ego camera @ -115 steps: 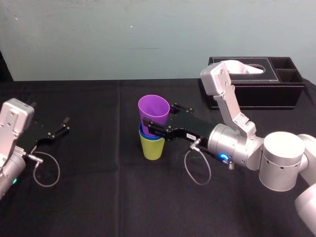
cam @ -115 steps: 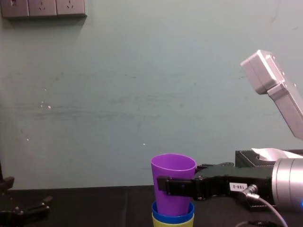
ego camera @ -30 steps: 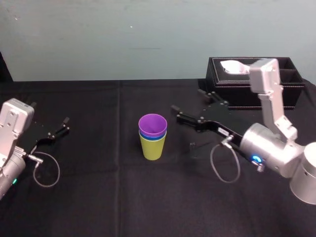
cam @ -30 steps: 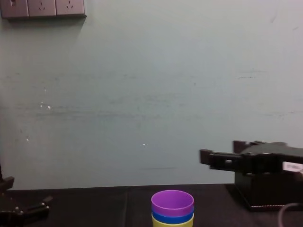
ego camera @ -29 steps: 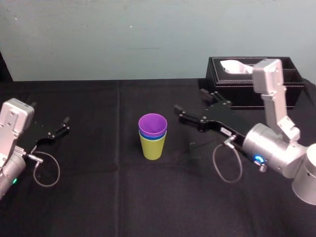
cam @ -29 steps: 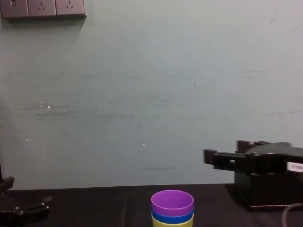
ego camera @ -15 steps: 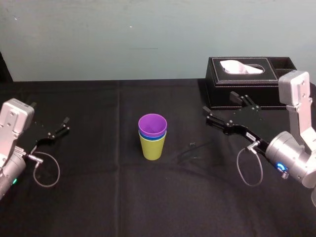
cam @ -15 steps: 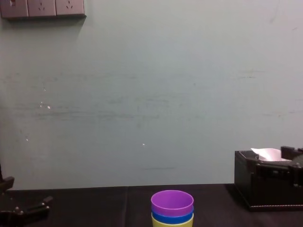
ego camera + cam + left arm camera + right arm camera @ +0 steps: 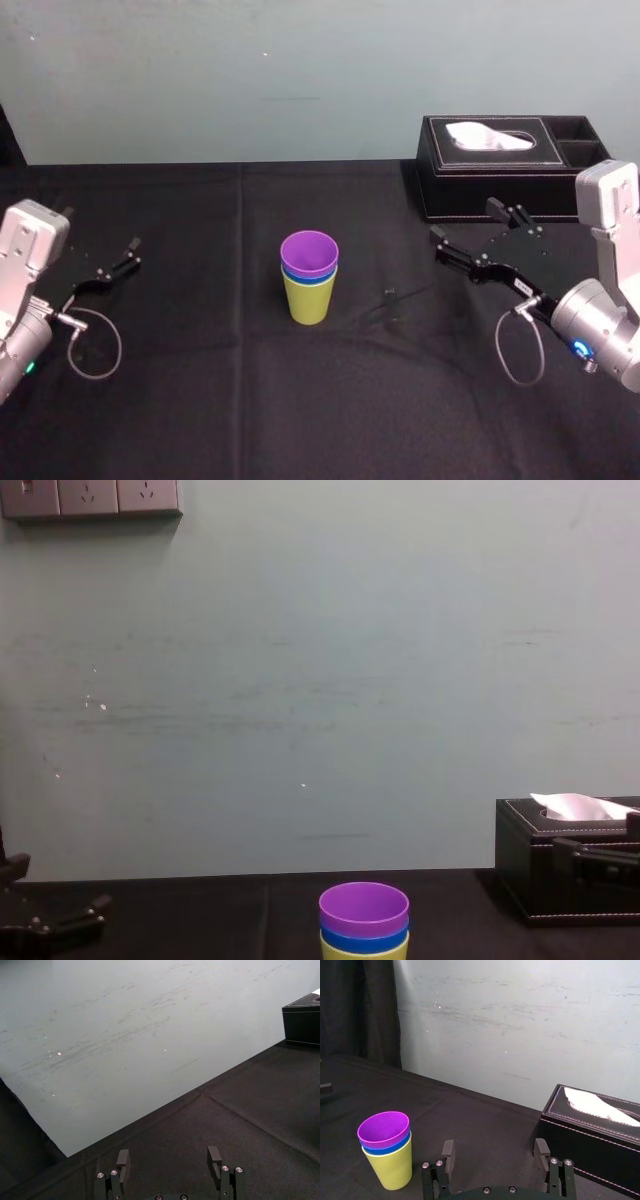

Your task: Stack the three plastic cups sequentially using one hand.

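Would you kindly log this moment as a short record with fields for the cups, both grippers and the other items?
cups: purple plastic cup nested in blue plastic cup, both inside yellow-green plastic cup; one upright stack mid-table
right gripper: open, empty, apart from the stack on its left, in front of black leather tissue box
left gripper: open, empty, parked at the table's left
surface: black cloth table

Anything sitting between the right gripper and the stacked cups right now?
Nothing visible. Bare table lies between the open right gripper and the stacked cups. The tissue box sits behind the gripper, off that line.
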